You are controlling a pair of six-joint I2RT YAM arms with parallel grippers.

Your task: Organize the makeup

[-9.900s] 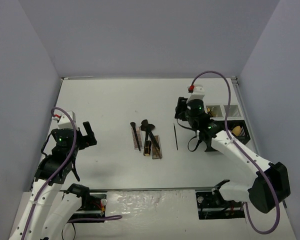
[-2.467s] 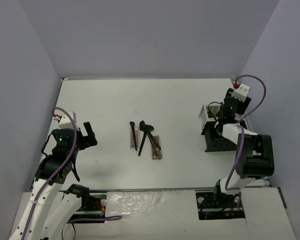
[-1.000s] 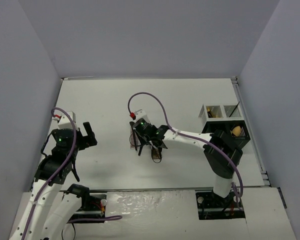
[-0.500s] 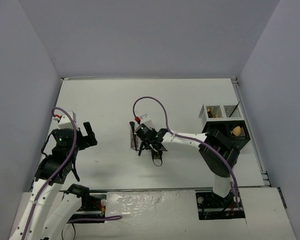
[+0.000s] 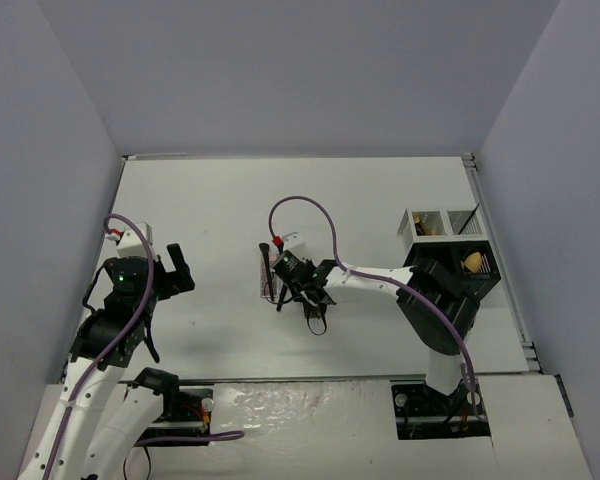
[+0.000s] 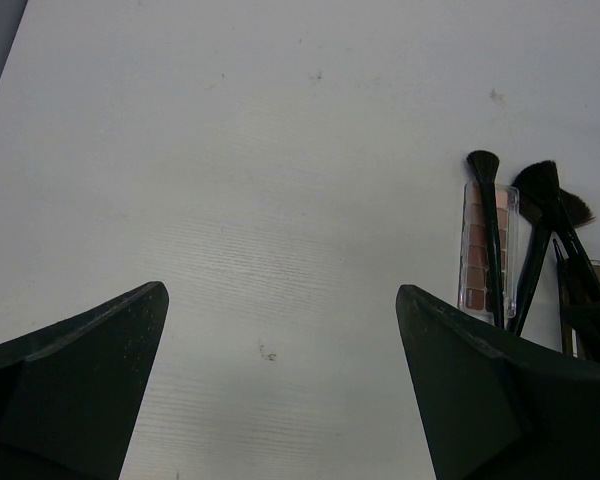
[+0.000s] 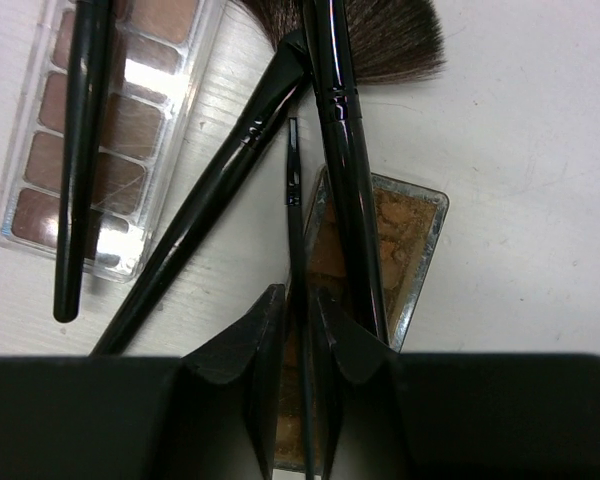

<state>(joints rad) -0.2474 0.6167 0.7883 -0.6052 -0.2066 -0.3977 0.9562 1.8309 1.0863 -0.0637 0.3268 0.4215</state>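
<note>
The makeup lies mid-table: a pink palette (image 7: 130, 120) with a short black brush (image 7: 80, 150) on it, a brown palette (image 7: 410, 240), and two thicker black brushes (image 7: 345, 180) crossing at a fan of bristles (image 7: 380, 40). My right gripper (image 7: 300, 315) is down over the pile (image 5: 305, 290), its jaws shut on a thin black brush (image 7: 293, 190) lying along the brown palette's edge. My left gripper (image 6: 280, 290) is open and empty above bare table at the left (image 5: 175, 270). The pink palette (image 6: 477, 255) shows at its right.
The black-and-white organizer rack (image 5: 450, 240) stands at the right edge, with a tan sponge (image 5: 472, 262) in one compartment. The right arm stretches from there across to the pile. Grey walls close in the table on three sides.
My right arm swung from the organizer to the makeup pile and settled low over it, shifting slightly right in the last half second. The left arm has not moved.
</note>
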